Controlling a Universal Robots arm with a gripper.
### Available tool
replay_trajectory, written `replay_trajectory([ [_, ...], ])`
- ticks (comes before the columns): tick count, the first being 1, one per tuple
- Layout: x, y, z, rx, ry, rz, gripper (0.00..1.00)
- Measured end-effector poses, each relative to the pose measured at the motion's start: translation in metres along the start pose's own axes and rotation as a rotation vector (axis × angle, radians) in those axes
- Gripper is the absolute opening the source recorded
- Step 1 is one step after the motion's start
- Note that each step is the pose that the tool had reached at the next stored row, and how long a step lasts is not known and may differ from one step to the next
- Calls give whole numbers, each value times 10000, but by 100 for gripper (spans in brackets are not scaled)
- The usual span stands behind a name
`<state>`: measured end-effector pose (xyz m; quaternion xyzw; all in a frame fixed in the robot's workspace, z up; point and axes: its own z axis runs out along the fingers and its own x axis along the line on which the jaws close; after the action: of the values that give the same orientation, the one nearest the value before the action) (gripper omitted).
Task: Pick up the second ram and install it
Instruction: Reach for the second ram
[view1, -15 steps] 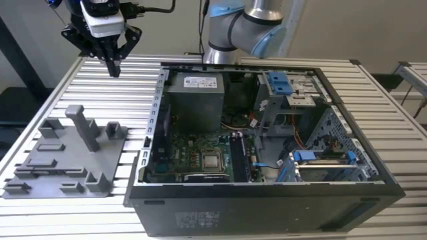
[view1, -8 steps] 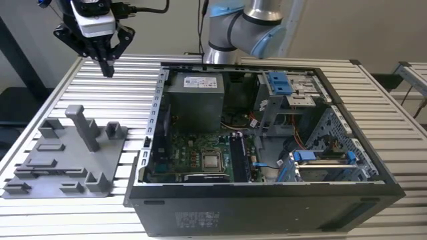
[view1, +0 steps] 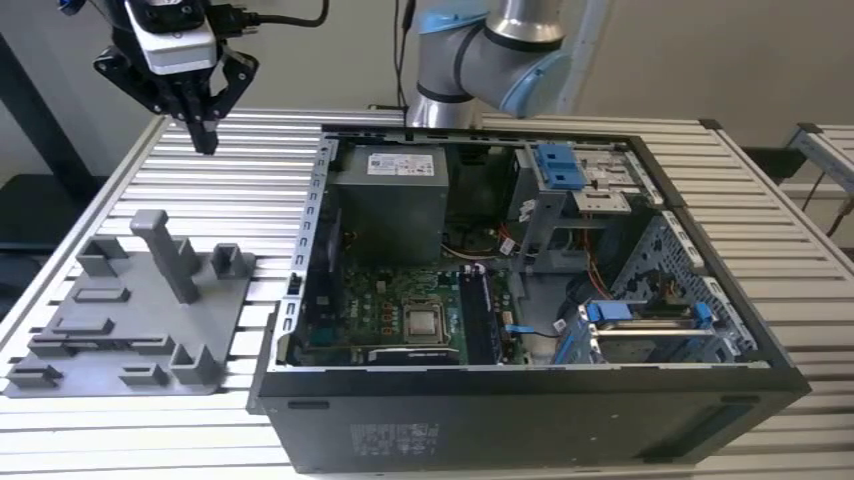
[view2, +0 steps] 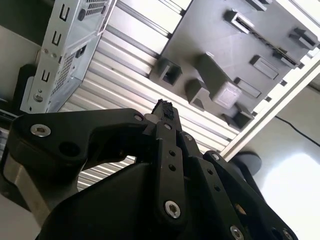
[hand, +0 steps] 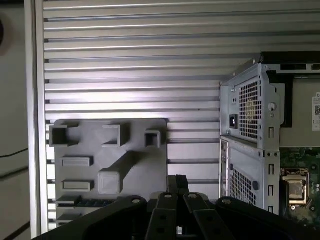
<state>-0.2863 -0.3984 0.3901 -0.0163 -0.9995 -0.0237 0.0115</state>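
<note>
Over the far corner of the slatted aluminium table (view1: 267, 170) on the exterior view's left, the black multi-finger gripper (view1: 204, 140) hangs in the air, pointing down. Its fingers are pressed together at the tips with nothing between them. The second wrist view shows the same: the fingertips (view2: 165, 106) meet in one narrow point.

The flat grey plastic fixture plate (view1: 227, 320) lies toward the near corner of the table on the exterior view's left, just beside the open black computer case (view1: 534, 410). A grey upright post (view1: 167, 255) stands on the plate among low blocks and pockets.

The second ram (hand: 82, 202) looks to be the dark narrow strip lying flat in a long slot of the plate, at the plate's edge nearest the gripper in the first wrist view. Too dim to make out chips. The gripper is well above it, not touching.

The case takes the middle of the table over to the exterior view's right edge, side panel off. Inside are the green motherboard (view1: 400, 300) and a grey metal power supply box (view1: 387, 195). The grey and blue robot arm (view1: 494, 40) rises behind the table's far edge.
</note>
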Motion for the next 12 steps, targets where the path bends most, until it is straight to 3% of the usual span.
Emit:
replay_trajectory([
  [12, 255, -8, 6, 2, 5, -47, 11],
])
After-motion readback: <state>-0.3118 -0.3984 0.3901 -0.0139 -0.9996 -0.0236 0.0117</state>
